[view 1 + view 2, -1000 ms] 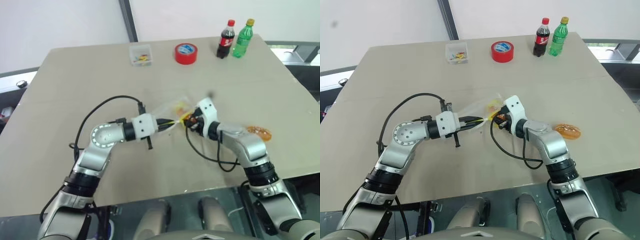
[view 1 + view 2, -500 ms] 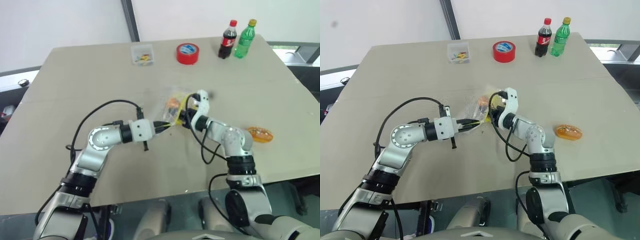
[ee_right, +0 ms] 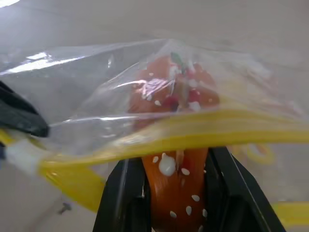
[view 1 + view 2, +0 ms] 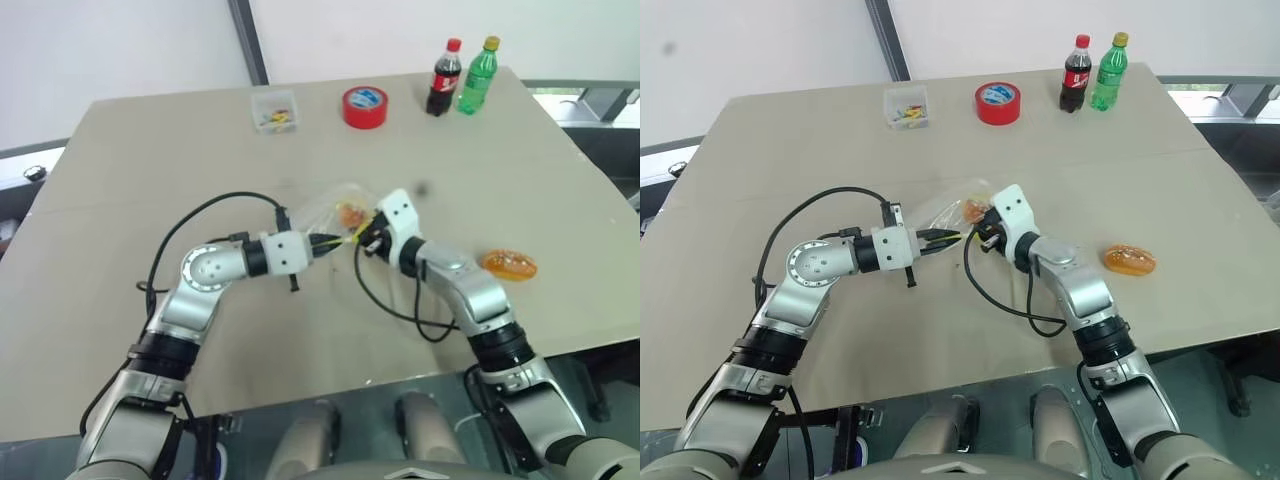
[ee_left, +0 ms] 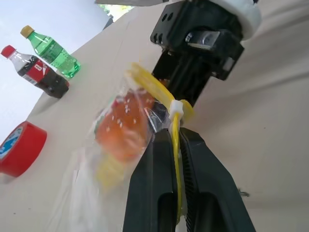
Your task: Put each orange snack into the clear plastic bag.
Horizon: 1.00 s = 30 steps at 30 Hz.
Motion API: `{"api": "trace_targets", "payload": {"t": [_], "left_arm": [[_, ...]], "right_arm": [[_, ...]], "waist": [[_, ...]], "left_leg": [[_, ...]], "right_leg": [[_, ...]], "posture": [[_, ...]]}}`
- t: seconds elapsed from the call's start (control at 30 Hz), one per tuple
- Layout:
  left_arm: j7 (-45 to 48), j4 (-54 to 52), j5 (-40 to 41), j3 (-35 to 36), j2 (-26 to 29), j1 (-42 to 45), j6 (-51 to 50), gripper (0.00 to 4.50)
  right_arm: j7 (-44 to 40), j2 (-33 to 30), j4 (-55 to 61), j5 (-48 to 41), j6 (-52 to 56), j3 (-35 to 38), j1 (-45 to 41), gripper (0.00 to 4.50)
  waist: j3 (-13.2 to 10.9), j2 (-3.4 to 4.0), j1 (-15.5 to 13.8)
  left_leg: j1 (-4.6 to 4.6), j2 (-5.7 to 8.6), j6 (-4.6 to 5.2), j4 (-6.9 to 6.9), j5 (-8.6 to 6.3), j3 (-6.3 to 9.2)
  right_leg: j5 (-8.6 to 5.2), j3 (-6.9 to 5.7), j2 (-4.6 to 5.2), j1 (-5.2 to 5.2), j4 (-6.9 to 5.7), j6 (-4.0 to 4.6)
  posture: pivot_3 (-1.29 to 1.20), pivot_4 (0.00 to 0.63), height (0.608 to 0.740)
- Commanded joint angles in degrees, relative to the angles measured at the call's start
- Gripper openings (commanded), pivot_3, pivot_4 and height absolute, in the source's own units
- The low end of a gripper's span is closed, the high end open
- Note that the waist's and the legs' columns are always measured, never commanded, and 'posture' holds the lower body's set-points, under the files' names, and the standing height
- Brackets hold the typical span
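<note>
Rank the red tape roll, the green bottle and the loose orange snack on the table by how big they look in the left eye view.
1. Red tape roll and loose orange snack: about alike; the snack lies nearer the camera, so unsure.
2. Green bottle: narrower, though taller.

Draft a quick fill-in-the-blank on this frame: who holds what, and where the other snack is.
1. The left end effector is shut on the bag's ____ closure strip.
2. The right end effector pushes an orange snack into the clear plastic ____.
3. The other orange snack lies on the ____, outside the bag.
4. The red tape roll sits between the small clear box and the ____ bottle.

Missing: yellow; bag; table; cola
</note>
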<state>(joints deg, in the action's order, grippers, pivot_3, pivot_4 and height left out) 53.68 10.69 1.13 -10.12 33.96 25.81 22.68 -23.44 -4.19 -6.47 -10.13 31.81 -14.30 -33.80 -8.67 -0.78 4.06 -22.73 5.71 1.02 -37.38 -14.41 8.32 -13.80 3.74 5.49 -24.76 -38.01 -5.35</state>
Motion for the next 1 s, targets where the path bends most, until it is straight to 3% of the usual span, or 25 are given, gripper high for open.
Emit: {"api": "trace_targets", "payload": {"t": [0.03,0.13,0.17,0.23,0.3,0.57,0.7,0.83,1.0], "left_arm": [[0.2,-1.0,0.4,0.0,-0.2,0.1,1.7,0.00],[0.2,-1.6,1.1,0.5,0.3,-0.5,1.3,0.00],[0.1,-1.7,1.4,0.9,0.5,-0.9,1.1,0.00],[-0.5,-1.8,1.6,1.7,0.8,-1.6,0.4,0.00],[-1.4,-1.7,1.6,2.4,0.8,-2.0,-0.4,0.00],[-7.1,-0.5,1.2,4.8,-1.2,-2.1,-5.4,0.00],[-8.1,-0.6,0.7,4.6,-1.8,-1.9,-5.7,0.00],[-8.2,-0.6,0.9,4.2,-2.0,-1.6,-5.4,0.00],[-7.8,0.3,0.7,4.1,-2.0,-1.1,-4.8,0.00]], "right_arm": [[-0.8,1.4,-3.2,1.3,-3.1,-0.7,-3.6,1.04],[-2.2,0.2,-6.5,3.7,-5.3,-1.8,-4.5,2.10],[-2.4,-0.4,-6.2,4.0,-5.3,-1.6,-4.2,2.22],[-2.3,-2.0,-4.7,4.9,-5.2,-1.1,-3.2,3.32],[-3.1,-4.1,-1.8,5.0,-4.1,-0.3,-1.8,4.06],[-8.8,-16.9,22.6,-0.5,6.4,5.9,8.7,4.06],[-12.0,-27.1,31.2,1.2,3.0,9.0,15.1,4.06],[-16.4,-39.8,30.3,4.1,-0.4,14.0,20.2,4.06],[-20.3,-50.0,22.1,6.3,-7.2,19.1,25.7,4.06]], "waist": [[0.0,0.00,-0.1],[0.0,0.00,-0.2],[0.0,0.00,-0.3],[0.0,0.00,-0.2],[0.0,0.00,-0.3],[0.0,0.00,-0.7],[0.0,-0.01,-1.4],[0.0,-0.01,-2.1],[0.0,-0.03,-2.4]], "left_leg": [[0.00,0.00,0.00,0.00,0.00,0.00],[0.00,0.02,0.00,-0.01,0.00,0.02],[0.00,0.02,0.00,-0.01,0.00,0.02],[-0.01,0.02,0.00,-0.01,0.00,0.02],[-0.02,0.02,0.00,-0.01,0.00,0.03],[-0.02,0.01,0.01,-0.01,-0.01,0.03],[-0.05,0.03,0.03,-0.02,-0.01,0.01],[-0.01,0.02,0.04,-0.05,-0.02,-0.02],[-0.01,0.04,0.04,-0.06,-0.02,-0.05]], "right_leg": [[0.00,0.00,0.00,0.00,0.00,0.00],[0.00,-0.01,0.01,0.01,0.02,0.00],[0.00,-0.01,0.01,0.01,0.02,0.00],[0.00,-0.01,0.02,0.01,0.03,0.00],[0.00,-0.01,0.02,0.01,0.03,0.00],[0.00,-0.02,0.02,0.01,0.03,0.00],[0.00,-0.02,0.05,0.02,0.06,-0.01],[0.00,-0.03,0.03,0.07,0.05,-0.01],[0.00,-0.04,0.07,0.10,0.06,-0.02]], "posture": [[0.00,0.150,0.740],[0.00,0.150,0.740],[0.00,0.150,0.740],[0.00,0.150,0.740],[0.00,0.150,0.740],[0.00,0.150,0.740],[0.00,0.150,0.740],[0.00,0.150,0.740],[0.00,0.150,0.740]]}}
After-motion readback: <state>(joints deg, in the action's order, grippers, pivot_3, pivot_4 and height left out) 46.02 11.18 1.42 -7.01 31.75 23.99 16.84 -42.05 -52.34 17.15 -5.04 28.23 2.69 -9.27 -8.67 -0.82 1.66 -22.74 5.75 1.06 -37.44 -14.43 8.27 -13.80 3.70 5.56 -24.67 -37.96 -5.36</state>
